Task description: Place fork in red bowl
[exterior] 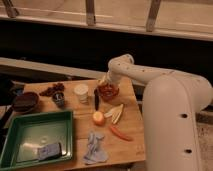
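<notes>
The white arm's gripper (pixel 106 81) hung directly over the round, shiny red-orange bowl (pixel 108 92), at its far rim. Whether it held anything could not be told, and the slim grey metal fork could not be made out anywhere; it might have been at the gripper or already inside the bowl. The step would go best with a low release over the bowl's middle, clear of the long black utensil (pixel 96 99) just left of the bowl.
</notes>
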